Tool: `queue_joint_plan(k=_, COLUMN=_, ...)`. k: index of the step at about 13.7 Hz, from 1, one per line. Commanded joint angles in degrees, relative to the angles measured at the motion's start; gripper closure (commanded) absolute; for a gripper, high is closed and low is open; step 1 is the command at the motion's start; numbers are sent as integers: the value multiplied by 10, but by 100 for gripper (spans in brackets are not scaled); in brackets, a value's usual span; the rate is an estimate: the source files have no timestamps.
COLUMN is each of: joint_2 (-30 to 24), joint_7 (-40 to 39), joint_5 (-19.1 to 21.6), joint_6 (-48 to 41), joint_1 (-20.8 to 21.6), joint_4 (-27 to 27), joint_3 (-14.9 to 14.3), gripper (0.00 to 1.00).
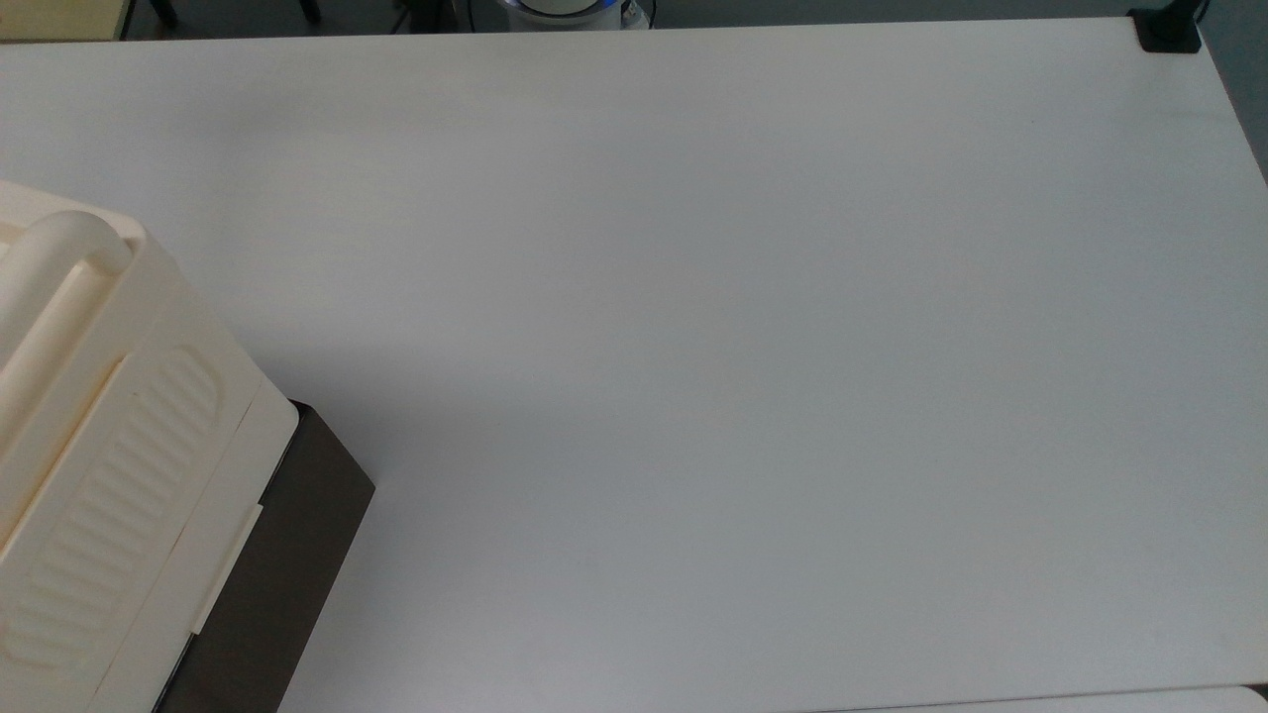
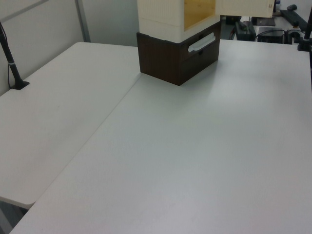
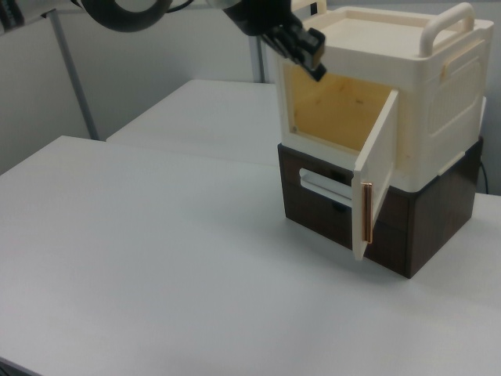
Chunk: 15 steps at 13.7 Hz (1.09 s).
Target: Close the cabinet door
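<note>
In the right view, the thin cream plastic cabinet door stands ajar; the black gripper hovers near the cabinet's top-left corner, its opening unclear.

cabinet cut by top view's left edge; cabinet door cropped by left view's top edge

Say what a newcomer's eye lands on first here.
The cream cabinet stacked on a dark brown base at the right view's right, with the cabinet door swung open on a yellowish interior. Next, the gripper hanging at the opening's upper corner, toward the right view's top, apart from the door. The rest is bare white table.
</note>
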Motion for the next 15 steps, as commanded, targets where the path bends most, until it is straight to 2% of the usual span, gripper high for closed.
queue_joint_plan(k=1, joint_2=-2, joint_7=2, joint_5=9, joint_6=45, joint_1=-4, joint_4=-8, joint_3=-37, gripper=100)
queue_joint_plan(k=5, joint_2=3, joint_7=-33, joint_5=8, joint_6=82, joint_1=-6, joint_4=-25, joint_3=-78, gripper=100)
queue_joint_plan(k=9, joint_2=13, joint_7=-106, joint_5=8, joint_6=83, joint_1=-29, joint_4=-46, joint_3=-81, gripper=100)
queue_joint_plan(k=15, joint_2=32, joint_7=-129, joint_5=0, joint_6=80, joint_1=-32, joint_4=-72, joint_3=-81, gripper=100)
